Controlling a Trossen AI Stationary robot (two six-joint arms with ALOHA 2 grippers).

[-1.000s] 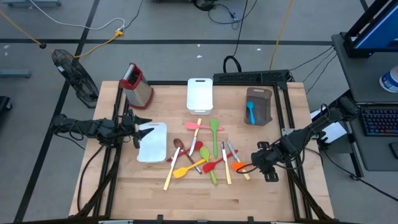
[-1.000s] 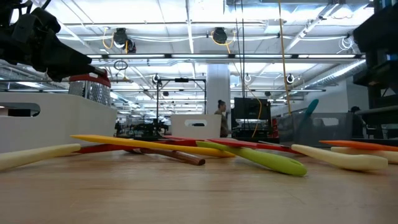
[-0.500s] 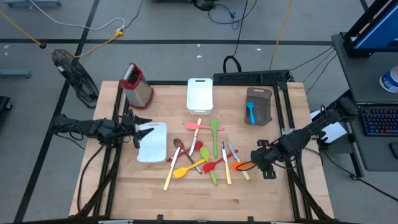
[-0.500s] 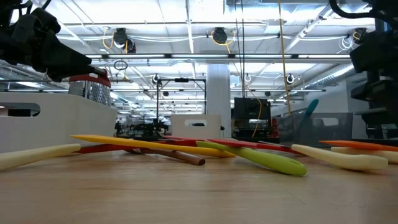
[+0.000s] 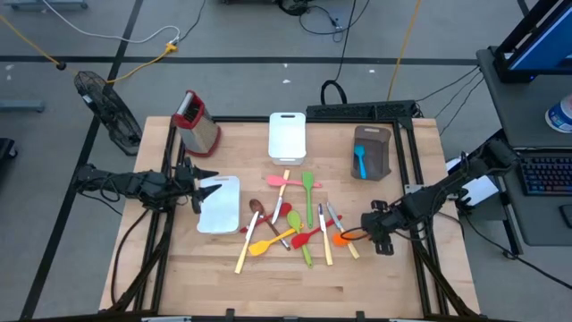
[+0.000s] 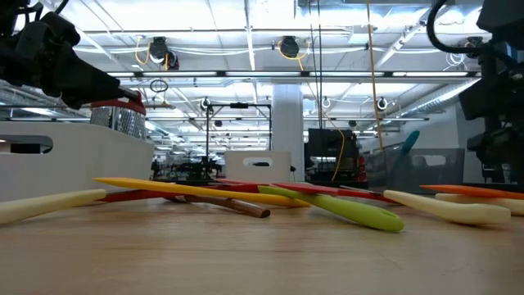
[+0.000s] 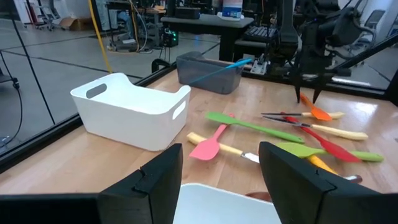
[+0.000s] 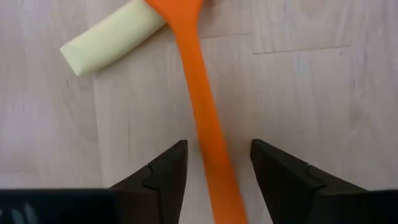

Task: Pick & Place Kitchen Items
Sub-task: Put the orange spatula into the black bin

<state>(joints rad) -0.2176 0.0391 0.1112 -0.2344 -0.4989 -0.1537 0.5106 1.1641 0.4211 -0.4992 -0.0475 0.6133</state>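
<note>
Right tool (image 5: 356, 238): I have it low over the near right of the bench (image 5: 393, 286), straddling the orange spoon (image 8: 208, 134). Its fingers (image 8: 165, 177) stand either side of the handle with a gap on both sides, so partly open and holding nothing yet. The handle runs straight down the middle of the gap; I judge this the line-up for a pinch across its narrow width.

Orange spoon: lies at the right edge of the utensil pile, its bowl end across the top of a pale handle (image 8: 112, 40). Being at the edge, it is the easiest piece to reach without disturbing the rest.

Left tool (image 5: 198, 190): waiting at the left side over the white tray (image 5: 220, 204), fingers wide apart, empty, pointed toward the pile.

Remaining utensils (image 5: 290, 224): red, green, yellow and pink pieces crossed over one another mid-bench, untouched.

Brown tray (image 5: 373, 150): far right, already holding a blue spoon (image 5: 360, 161); probably the drop point, though I cannot be sure.

Second white tray (image 5: 287, 134): far centre.

Grater (image 5: 197, 123): far left, upright, not part of the job.
</note>
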